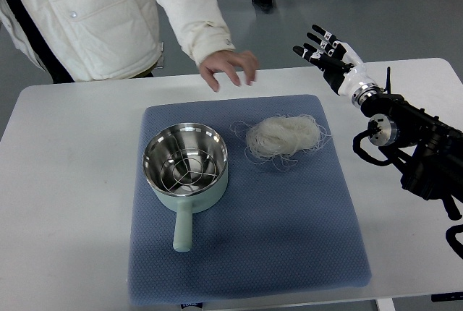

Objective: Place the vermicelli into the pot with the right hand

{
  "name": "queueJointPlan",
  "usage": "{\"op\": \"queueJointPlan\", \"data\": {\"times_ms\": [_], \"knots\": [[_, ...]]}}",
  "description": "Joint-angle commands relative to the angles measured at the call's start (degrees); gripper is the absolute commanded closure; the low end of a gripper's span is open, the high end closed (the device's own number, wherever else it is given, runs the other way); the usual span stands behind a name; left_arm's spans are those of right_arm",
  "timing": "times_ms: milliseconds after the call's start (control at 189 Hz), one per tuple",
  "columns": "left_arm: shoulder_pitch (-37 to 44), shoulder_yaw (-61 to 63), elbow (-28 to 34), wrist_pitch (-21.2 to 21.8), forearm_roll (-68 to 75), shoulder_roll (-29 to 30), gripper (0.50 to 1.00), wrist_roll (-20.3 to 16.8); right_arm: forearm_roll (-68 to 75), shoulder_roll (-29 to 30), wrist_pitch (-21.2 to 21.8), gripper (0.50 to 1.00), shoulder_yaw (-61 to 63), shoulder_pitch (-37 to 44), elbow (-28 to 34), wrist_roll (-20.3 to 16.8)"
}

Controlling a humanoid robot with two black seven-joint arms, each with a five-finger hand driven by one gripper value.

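A pale bundle of vermicelli (283, 137) lies on the blue mat (289, 217), right of the pot. The pot (185, 160) is pale green with a shiny steel inside, a wire rack in it, and its handle points toward the near edge. My right hand (327, 54) is raised above the table's far right part, fingers spread and empty, up and to the right of the vermicelli. Its black arm (412, 137) comes in from the right edge. My left arm does not show.
A person in a white jacket (101, 14) stands behind the table, one hand (228, 67) hanging over its far edge near the mat's back. The white table (65, 181) surrounds the mat. Feet of other people show on the floor at the top.
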Motion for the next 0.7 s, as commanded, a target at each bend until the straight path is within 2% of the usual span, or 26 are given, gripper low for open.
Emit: {"op": "queueJointPlan", "data": {"times_ms": [0, 524, 693], "knots": [[0.0, 0.0, 0.0, 0.0, 0.0, 0.0, 0.5, 0.0, 0.0, 0.0, 0.0, 0.579, 0.0, 0.0, 0.0, 0.0], [0.0, 0.0, 0.4, -0.3, 0.0, 0.0, 0.5, 0.0, -0.2, -0.3, 0.3, 0.579, -0.2, 1.1, 0.2, 0.0], [0.0, 0.0, 0.4, -0.2, 0.0, 0.0, 0.5, 0.0, -4.8, -1.3, 0.6, 0.579, -1.6, 1.4, 0.5, 0.0]]}}
